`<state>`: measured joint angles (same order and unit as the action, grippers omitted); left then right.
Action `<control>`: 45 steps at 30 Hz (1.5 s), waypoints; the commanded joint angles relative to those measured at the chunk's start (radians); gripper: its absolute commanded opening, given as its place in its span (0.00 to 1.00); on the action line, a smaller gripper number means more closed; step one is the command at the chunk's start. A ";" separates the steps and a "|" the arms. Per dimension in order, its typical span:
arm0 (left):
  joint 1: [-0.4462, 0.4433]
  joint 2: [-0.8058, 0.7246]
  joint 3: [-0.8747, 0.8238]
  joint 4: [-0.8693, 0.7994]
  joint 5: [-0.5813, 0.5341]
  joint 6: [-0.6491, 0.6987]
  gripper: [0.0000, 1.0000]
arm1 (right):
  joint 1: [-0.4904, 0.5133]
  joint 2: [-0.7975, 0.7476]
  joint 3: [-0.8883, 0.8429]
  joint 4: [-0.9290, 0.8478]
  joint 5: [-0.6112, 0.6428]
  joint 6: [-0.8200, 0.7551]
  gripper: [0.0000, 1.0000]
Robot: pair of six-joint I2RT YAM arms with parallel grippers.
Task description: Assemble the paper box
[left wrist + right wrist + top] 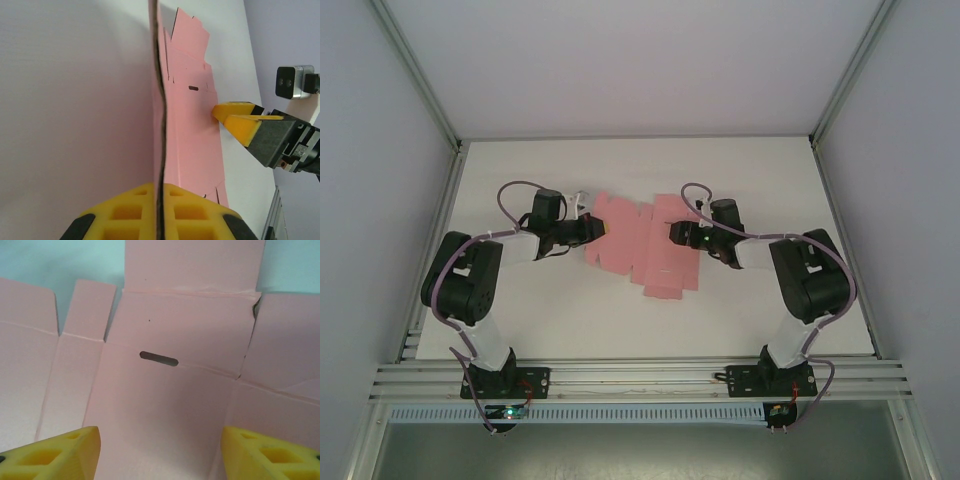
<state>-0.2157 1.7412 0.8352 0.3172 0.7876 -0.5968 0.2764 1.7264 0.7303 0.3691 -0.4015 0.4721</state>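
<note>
Clamping my left pincer on one edge of the box, I am holding my right pincer spread apart over its slotted panel on the bench.

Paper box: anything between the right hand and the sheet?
Nothing visible. The right hand is open, with the unfolded pink paper box directly ahead of its fingers and no other object on the card. The left hand pinches the sheet's opposite edge, away from that approach.
</note>
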 commanded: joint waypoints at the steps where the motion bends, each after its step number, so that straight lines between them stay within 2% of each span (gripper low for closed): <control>1: -0.008 -0.080 -0.017 0.119 0.031 -0.008 0.00 | -0.026 -0.119 -0.001 -0.050 -0.060 -0.026 0.70; 7: -0.010 -0.200 -0.056 0.262 0.078 -0.087 0.00 | -0.108 -0.308 -0.037 -0.045 -0.183 -0.011 0.77; 10: -0.015 -0.270 -0.075 0.310 0.073 -0.108 0.00 | -0.159 -0.405 -0.073 -0.024 -0.246 -0.012 0.85; 15: -0.031 -0.395 -0.115 0.360 0.062 -0.120 0.00 | -0.213 -0.543 -0.130 -0.036 -0.230 -0.014 0.98; 19: -0.066 -0.514 -0.143 0.325 0.016 -0.088 0.00 | -0.244 -0.590 -0.173 0.036 -0.338 0.013 0.97; 23: -0.104 -0.608 -0.170 0.304 -0.038 -0.062 0.00 | -0.243 -0.587 -0.205 0.198 -0.466 0.103 0.92; 24: -0.112 -0.631 -0.174 0.300 -0.045 -0.060 0.00 | -0.243 -0.580 -0.204 0.227 -0.485 0.123 0.89; 28: -0.129 -0.695 -0.180 0.230 -0.100 -0.020 0.00 | -0.244 -0.554 -0.195 0.303 -0.542 0.197 0.63; 33: -0.132 -0.735 -0.200 0.205 -0.132 -0.002 0.00 | -0.243 -0.557 -0.202 0.339 -0.551 0.214 0.41; 35: -0.132 -0.740 -0.199 0.190 -0.144 0.001 0.00 | -0.243 -0.566 -0.203 0.351 -0.556 0.209 0.35; 38: -0.133 -0.740 -0.198 0.177 -0.157 0.006 0.00 | -0.243 -0.589 -0.210 0.335 -0.550 0.196 0.28; 44: -0.132 -0.734 -0.195 0.157 -0.178 0.014 0.00 | -0.241 -0.628 -0.193 0.188 -0.499 0.106 0.00; 45: -0.132 -0.731 -0.193 0.143 -0.184 0.020 0.00 | -0.241 -0.630 -0.188 0.168 -0.500 0.086 0.00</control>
<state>-0.3347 1.0180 0.6453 0.4850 0.6292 -0.6109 0.0353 1.1152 0.5316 0.5961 -0.9169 0.6250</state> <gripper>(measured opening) 0.083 0.051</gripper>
